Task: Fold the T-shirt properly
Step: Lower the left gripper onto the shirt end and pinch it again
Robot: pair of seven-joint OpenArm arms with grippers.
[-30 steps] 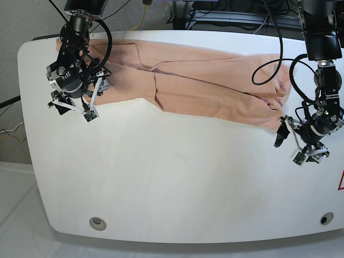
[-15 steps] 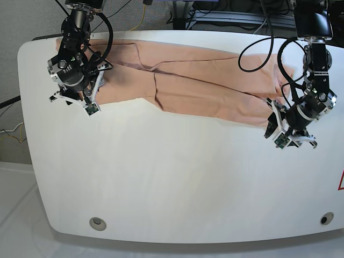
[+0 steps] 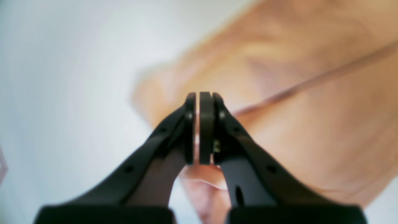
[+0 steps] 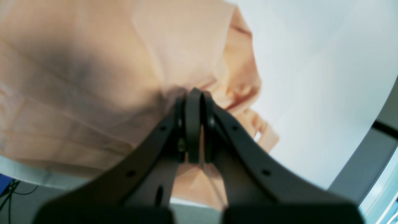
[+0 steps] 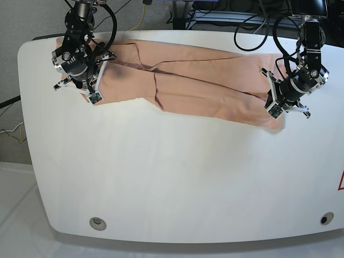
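Two pincers, left gripper [image 5: 275, 105] and right gripper [image 5: 89, 92], hover above the T-shirt [image 5: 204, 86] on the white table [image 5: 172, 177].

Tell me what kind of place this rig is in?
Probably a robotics lab or test bench. A bare white table with rounded corners carries only the T-shirt, loose cables hang behind it, and the left gripper and right gripper hover above the shirt's ends.
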